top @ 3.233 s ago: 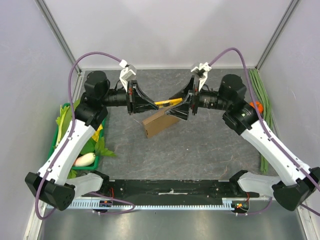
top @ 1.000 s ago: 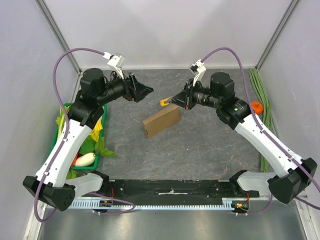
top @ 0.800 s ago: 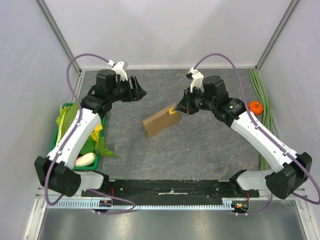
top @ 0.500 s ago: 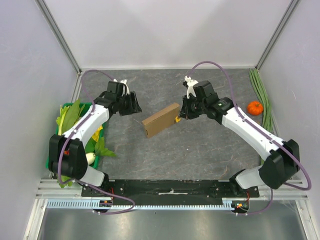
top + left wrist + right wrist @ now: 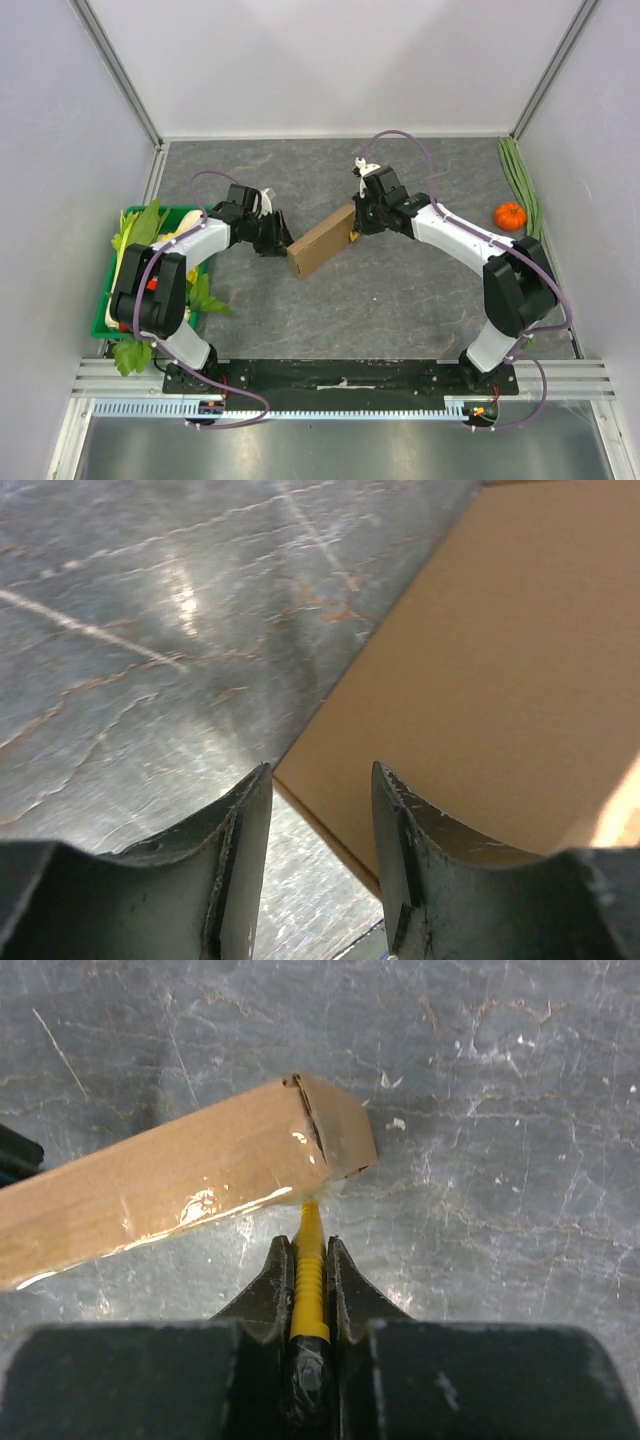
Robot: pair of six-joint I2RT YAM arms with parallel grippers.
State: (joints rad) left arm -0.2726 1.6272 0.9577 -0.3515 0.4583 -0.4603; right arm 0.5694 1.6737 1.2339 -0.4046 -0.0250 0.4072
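A brown cardboard box [image 5: 322,240] lies slantwise on the grey table. My left gripper [image 5: 284,241] sits low at the box's left end. In the left wrist view this gripper [image 5: 320,772] is open, and the box [image 5: 500,670] has its near corner in the gap between the fingers [image 5: 250,810]. My right gripper [image 5: 358,222] is at the box's right end, shut on a yellow ribbed tool [image 5: 352,237]. The right wrist view has the gripper [image 5: 309,1246] clamping the yellow tool [image 5: 310,1260], whose tip meets the lower edge of the box [image 5: 190,1180] near its end flap.
A green basket [image 5: 101,322] of leafy vegetables stands at the left edge, with leaves [image 5: 205,297] spilling over its side. A small orange pumpkin [image 5: 510,215] and a bundle of long green stalks [image 5: 520,185] lie along the right wall.
Both arms came down from above the table and closed in on the box. The left gripper now straddles its left corner; the right one brought the yellow tool to its right end.
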